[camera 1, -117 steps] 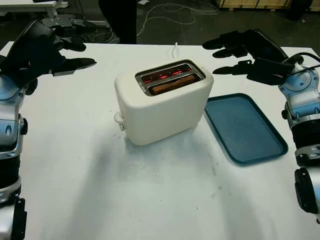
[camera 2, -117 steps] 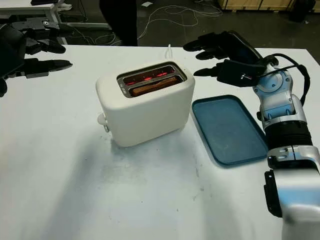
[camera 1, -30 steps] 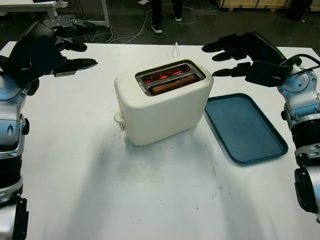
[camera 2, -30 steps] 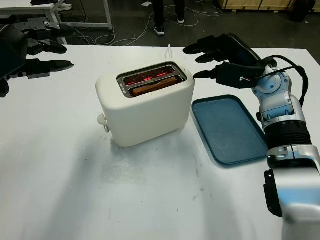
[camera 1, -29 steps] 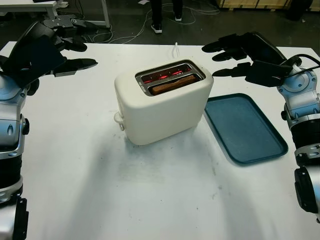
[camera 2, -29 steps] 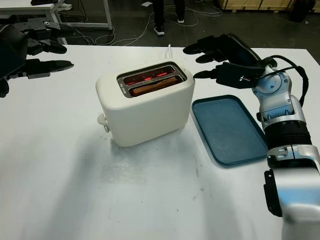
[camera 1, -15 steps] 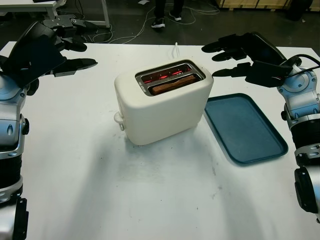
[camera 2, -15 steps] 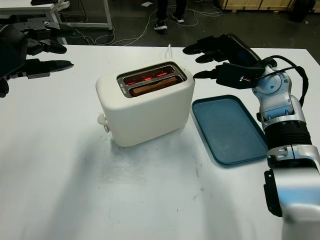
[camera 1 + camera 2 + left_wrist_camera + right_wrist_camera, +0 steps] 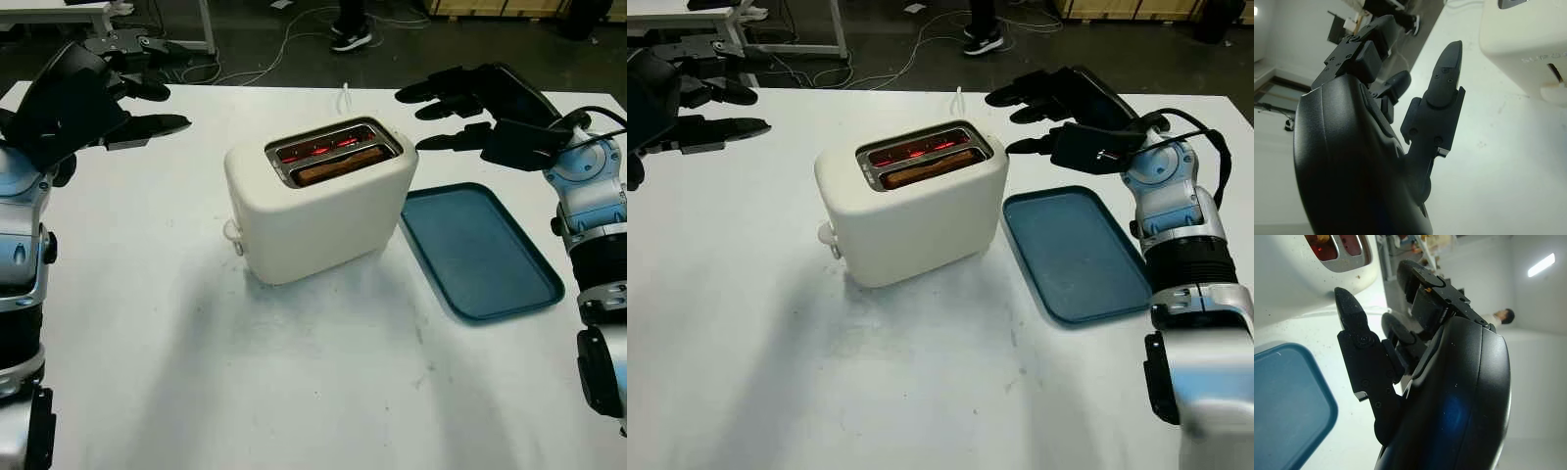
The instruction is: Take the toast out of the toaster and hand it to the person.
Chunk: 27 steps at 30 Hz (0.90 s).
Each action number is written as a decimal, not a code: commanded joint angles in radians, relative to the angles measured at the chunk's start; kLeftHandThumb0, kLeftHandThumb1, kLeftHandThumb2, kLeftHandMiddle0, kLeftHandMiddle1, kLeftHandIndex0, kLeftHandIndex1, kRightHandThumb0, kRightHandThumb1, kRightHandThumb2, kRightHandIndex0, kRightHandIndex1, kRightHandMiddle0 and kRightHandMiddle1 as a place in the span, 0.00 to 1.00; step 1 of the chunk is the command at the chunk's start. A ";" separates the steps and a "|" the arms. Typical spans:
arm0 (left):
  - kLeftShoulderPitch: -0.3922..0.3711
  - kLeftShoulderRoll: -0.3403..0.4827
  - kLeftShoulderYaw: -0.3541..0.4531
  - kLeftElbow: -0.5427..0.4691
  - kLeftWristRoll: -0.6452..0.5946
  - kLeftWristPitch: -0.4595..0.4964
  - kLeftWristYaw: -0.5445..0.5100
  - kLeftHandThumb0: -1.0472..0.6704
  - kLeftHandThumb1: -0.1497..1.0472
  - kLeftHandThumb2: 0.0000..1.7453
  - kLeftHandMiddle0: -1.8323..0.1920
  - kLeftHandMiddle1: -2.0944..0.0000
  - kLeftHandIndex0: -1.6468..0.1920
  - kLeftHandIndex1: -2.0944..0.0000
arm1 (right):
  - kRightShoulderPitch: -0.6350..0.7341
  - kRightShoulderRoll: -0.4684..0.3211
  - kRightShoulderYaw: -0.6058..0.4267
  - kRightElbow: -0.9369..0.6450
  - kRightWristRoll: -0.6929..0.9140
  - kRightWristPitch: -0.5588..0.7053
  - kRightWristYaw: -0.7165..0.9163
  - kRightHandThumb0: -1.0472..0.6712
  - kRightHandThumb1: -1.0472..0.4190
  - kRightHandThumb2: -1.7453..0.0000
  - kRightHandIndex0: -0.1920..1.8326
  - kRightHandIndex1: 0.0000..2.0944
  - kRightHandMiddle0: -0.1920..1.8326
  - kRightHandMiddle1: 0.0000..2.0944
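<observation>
Left eye view, left hand: raised over the counter's far left corner, well apart from the toaster; open, holding nothing. I'd leave it parked.

Toaster: cream, two slots, standing mid-counter and turned a little; its lever knob faces the left side, and a white cord runs off behind it.

Toast: sitting down in the nearer slot, only its brown top edge showing about level with the rim. The farther slot glows red, so I judge the elements are on.

Handling: I expect the slice to be light, stiff and crumbly, dry enough not to slip, and hot. I'd pinch the top edge near its middle, fingers either side, and lift straight up, keeping clear of the metal slot rim. With so little edge exposed, popping the lever first may be needed.

Tray: blue, lying just right of the toaster, nothing on it.

Right hand: hovering above the counter beyond the tray, near the toaster's right end; open, nothing held. It is the closer one for the pick.

Person: a shoe on the floor past the far edge.
</observation>
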 commanded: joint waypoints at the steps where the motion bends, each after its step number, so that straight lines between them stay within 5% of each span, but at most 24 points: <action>1: 0.000 0.003 0.001 -0.010 -0.002 0.004 0.005 0.45 0.84 0.00 0.81 0.55 0.67 0.80 | -0.014 -0.009 -0.008 0.003 0.012 -0.011 -0.003 0.47 0.18 1.00 0.52 0.00 0.48 0.00; 27: 0.003 0.006 0.004 -0.007 0.000 -0.001 0.006 0.44 0.84 0.00 0.81 0.55 0.67 0.80 | 0.012 -0.039 -0.043 -0.112 0.016 0.065 -0.020 0.51 0.18 1.00 0.51 0.00 0.47 0.00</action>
